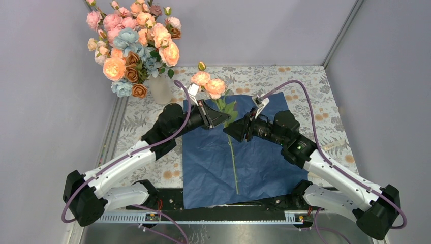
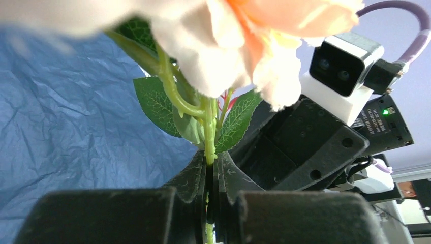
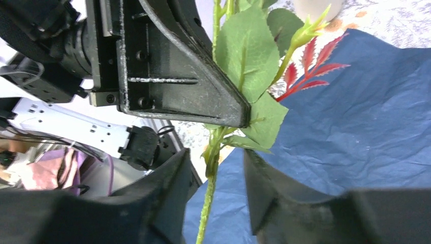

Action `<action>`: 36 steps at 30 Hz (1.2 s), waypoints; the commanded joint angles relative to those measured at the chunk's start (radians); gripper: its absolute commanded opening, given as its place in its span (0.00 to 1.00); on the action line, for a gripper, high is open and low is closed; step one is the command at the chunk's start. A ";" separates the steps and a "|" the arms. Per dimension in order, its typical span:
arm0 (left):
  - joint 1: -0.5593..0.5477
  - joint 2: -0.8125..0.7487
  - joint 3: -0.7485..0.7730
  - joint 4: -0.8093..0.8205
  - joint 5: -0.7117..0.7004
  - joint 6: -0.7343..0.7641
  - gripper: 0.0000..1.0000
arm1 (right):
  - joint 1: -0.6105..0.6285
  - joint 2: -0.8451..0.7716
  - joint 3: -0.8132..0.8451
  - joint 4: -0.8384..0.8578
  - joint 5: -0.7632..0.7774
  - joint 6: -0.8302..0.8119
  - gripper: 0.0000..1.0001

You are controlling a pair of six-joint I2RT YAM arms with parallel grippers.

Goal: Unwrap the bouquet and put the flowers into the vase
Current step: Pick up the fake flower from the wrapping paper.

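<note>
One of the flowers, a long green stem [image 1: 233,162] topped by peach roses [image 1: 208,84], hangs over the bouquet's opened blue paper [image 1: 264,168]. My left gripper [image 1: 226,120] is shut on that stem [image 2: 209,132] just below its leaves, and in the left wrist view the left gripper [image 2: 211,163] pinches it tight. Just below, my right gripper [image 1: 232,133] is open. In the right wrist view the stem [image 3: 208,198] runs between the right gripper's [image 3: 216,158] spread fingers without touching them. The off-white vase [image 1: 161,90] stands at the back left, crowded with blooms [image 1: 134,46].
The blue paper [image 2: 66,101] lies flat and crinkled over the middle of the floral-patterned table [image 1: 310,96]. Grey walls close in the left, back and right. The two arms meet over the paper's upper part, fingertips nearly touching.
</note>
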 commanded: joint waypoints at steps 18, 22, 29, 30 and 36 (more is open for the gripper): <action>0.212 -0.141 0.222 -0.440 0.148 0.679 0.00 | -0.020 -0.151 -0.019 -0.188 0.504 -0.025 0.91; 0.250 -0.183 0.242 -0.480 0.168 0.816 0.00 | -0.114 -0.150 -0.041 -0.234 0.453 0.041 0.93; 0.320 -0.252 0.252 -0.457 0.077 0.990 0.00 | -0.303 -0.157 -0.106 -0.235 0.306 0.127 0.93; 0.334 -0.256 0.253 -0.444 0.061 1.003 0.00 | -0.316 -0.158 -0.111 -0.234 0.299 0.131 0.93; 0.417 -0.272 0.239 -0.315 -0.021 1.030 0.00 | -0.370 -0.156 -0.129 -0.233 0.275 0.157 0.93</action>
